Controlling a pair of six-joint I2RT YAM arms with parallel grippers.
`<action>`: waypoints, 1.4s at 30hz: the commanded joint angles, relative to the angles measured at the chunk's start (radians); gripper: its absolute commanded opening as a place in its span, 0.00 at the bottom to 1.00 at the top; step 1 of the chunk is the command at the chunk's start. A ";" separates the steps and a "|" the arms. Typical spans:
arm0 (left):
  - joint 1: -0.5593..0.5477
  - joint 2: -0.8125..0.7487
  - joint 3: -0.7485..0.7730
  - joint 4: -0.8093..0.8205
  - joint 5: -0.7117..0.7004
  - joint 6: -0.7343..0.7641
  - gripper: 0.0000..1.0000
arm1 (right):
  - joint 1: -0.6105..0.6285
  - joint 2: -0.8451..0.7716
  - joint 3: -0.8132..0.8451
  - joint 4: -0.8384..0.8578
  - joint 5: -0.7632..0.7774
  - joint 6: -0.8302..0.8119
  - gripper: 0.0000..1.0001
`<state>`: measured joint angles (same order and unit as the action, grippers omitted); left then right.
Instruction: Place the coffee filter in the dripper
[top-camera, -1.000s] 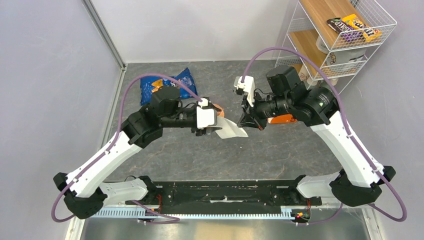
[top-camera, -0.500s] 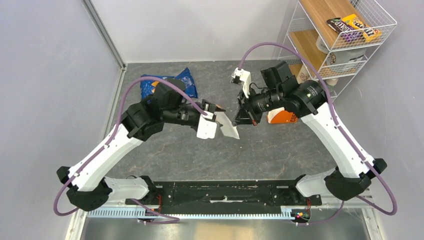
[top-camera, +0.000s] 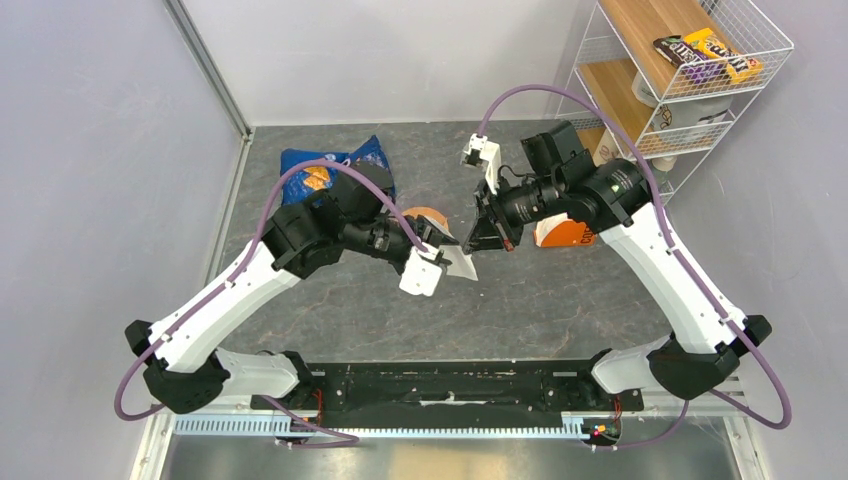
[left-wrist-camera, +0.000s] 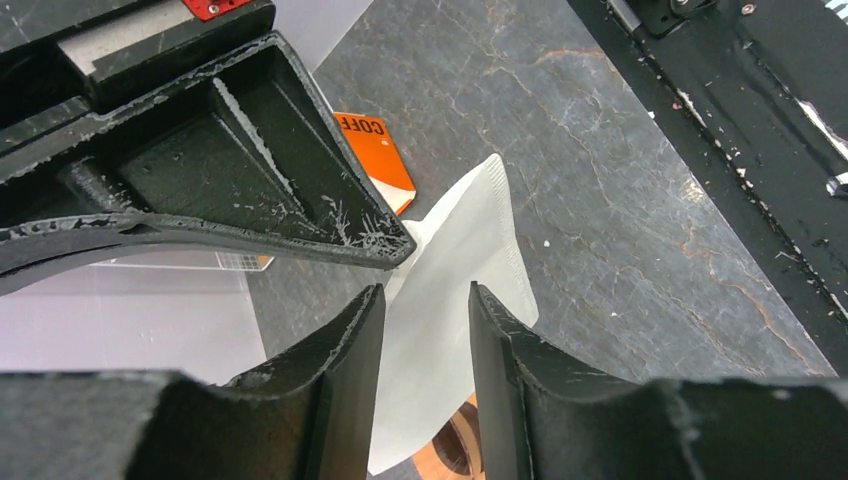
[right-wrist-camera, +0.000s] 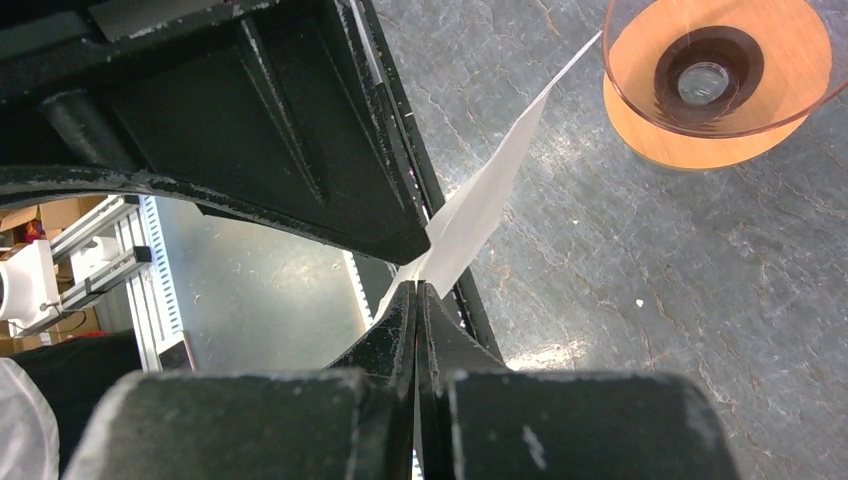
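The white paper coffee filter (top-camera: 463, 264) hangs flat in the air between my two grippers. My right gripper (top-camera: 483, 243) is shut on its corner, which shows clearly in the right wrist view (right-wrist-camera: 417, 287), where the filter (right-wrist-camera: 492, 195) stretches toward the orange dripper (right-wrist-camera: 715, 75). My left gripper (top-camera: 447, 258) is open; in the left wrist view (left-wrist-camera: 428, 292) the filter (left-wrist-camera: 470, 240) shows through the gap between its fingers, with the dripper (left-wrist-camera: 452, 458) just below it. From above, the dripper (top-camera: 428, 214) peeks out behind the left wrist.
The orange-and-white "COFF" pack (top-camera: 565, 235) lies under the right arm and shows in the left wrist view (left-wrist-camera: 378, 160). A blue snack bag (top-camera: 335, 168) lies at the back left. A white wire rack (top-camera: 680, 70) stands at the back right.
The left wrist has swung toward the near edge and tilted, uncovering part of the dripper. The right gripper has shifted only slightly left and back with the filter.
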<state>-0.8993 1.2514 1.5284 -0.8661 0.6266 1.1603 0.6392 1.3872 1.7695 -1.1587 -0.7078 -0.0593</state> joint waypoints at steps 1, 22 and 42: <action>-0.014 -0.004 0.018 -0.008 0.042 0.051 0.43 | -0.009 0.000 0.008 0.034 -0.028 0.012 0.00; -0.021 0.020 0.029 -0.053 0.012 0.063 0.32 | -0.010 0.014 0.022 0.021 -0.080 -0.020 0.00; -0.048 0.019 0.012 -0.053 -0.084 0.161 0.26 | -0.010 0.026 0.013 -0.006 -0.143 -0.023 0.00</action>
<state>-0.9291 1.2755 1.5284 -0.9165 0.5705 1.2640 0.6308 1.4078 1.7695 -1.1610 -0.8146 -0.0723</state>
